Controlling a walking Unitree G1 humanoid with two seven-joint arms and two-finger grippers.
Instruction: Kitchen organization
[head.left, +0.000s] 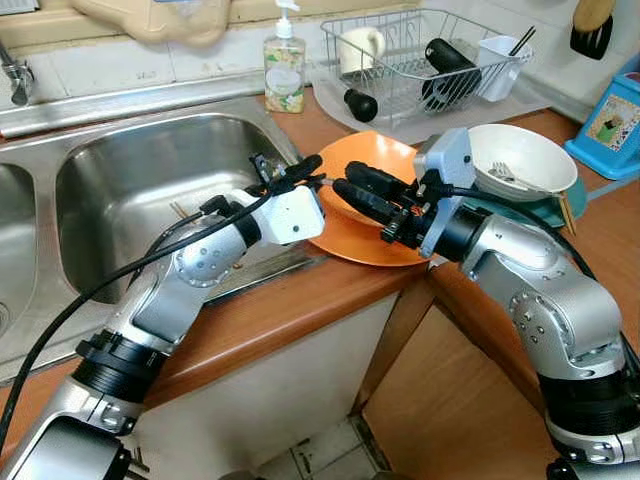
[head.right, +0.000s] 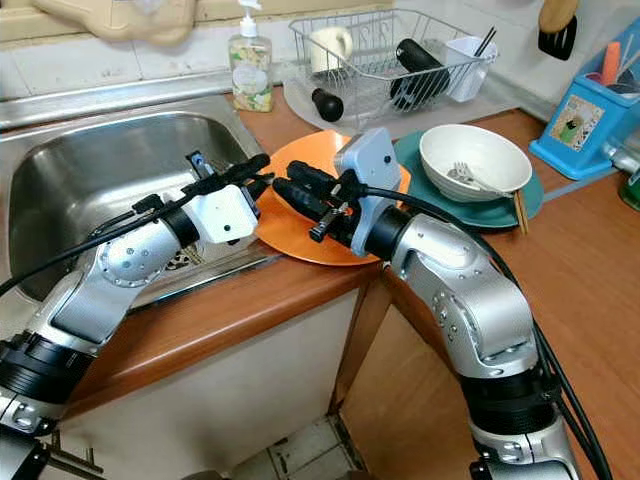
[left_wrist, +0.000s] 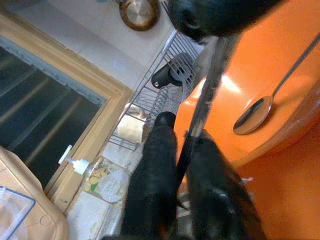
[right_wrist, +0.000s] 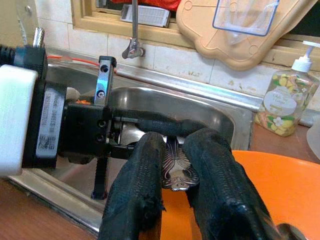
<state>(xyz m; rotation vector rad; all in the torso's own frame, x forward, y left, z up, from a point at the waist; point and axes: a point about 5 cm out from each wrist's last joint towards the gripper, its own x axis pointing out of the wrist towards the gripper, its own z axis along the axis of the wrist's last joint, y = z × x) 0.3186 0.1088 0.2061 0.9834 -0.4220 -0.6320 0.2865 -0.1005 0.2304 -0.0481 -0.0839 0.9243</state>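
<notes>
A thin silver utensil (head.left: 328, 183) with an ornate handle end (right_wrist: 175, 167) is held level over the orange plates (head.left: 372, 158) at the counter's corner beside the sink. My left gripper (head.left: 305, 170) comes from the sink side and is shut on one end of its shaft (left_wrist: 202, 110). From the opposite side my right gripper (head.left: 347, 188) meets it tip to tip, with its fingers (right_wrist: 145, 170) pressed on both sides of the handle end. A spoon (left_wrist: 252, 115) lies in the upper orange dish.
Steel sink (head.left: 130, 190) at left, faucet (right_wrist: 134, 30) behind. A white bowl (head.left: 520, 155) with a fork sits on a teal plate (head.left: 548, 212) at right. Behind are a dish rack (head.left: 420, 60), a soap bottle (head.left: 284, 70) and a blue box (head.left: 612, 115).
</notes>
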